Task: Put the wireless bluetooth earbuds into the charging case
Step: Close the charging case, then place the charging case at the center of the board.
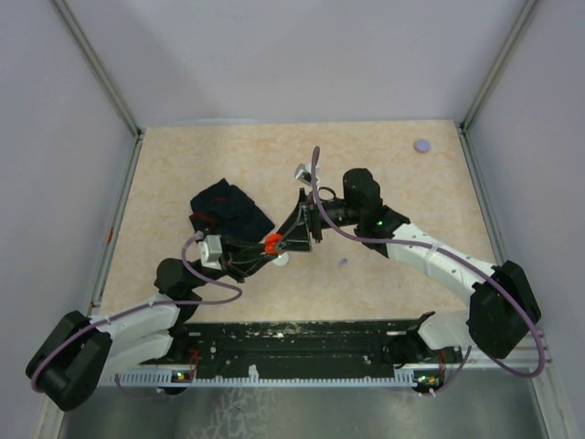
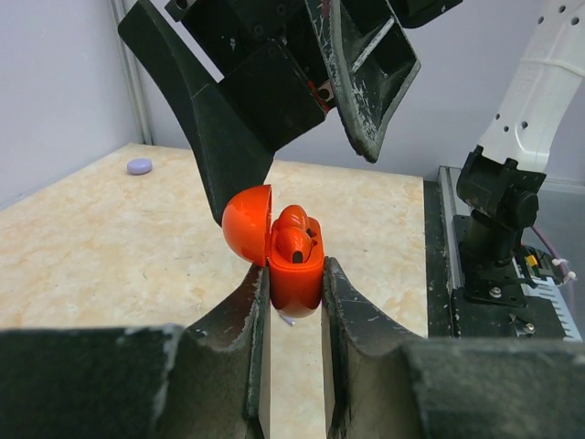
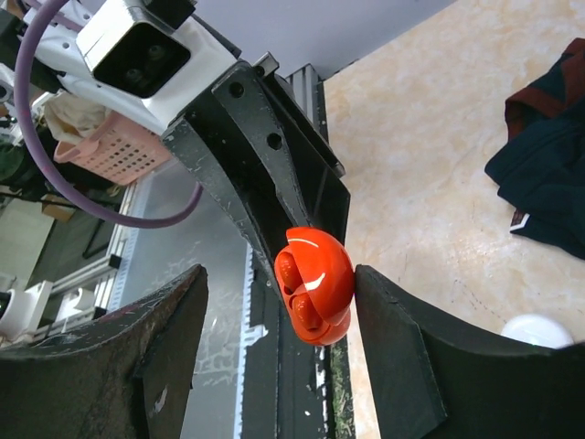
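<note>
The left gripper point(image 2: 294, 285) is pinched narrow on a glossy red charging case point(image 2: 294, 279). Its rounded lid is hinged open, with red earbuds point(image 2: 294, 240) seated inside. The right gripper point(image 3: 279, 306) is spread wide around the case. The right wrist view looks into the case and shows both buds side by side. A crumpled dark cloth point(image 1: 228, 210) lies left of the case on the speckled table point(image 1: 384, 165).

Red-orange charging case point(image 2: 297, 279) and earbuds point(image 2: 294, 240); beige mottled table point(image 1: 384, 165); lavender disc point(image 1: 421, 144); navy cloth point(image 1: 233, 212)
</note>
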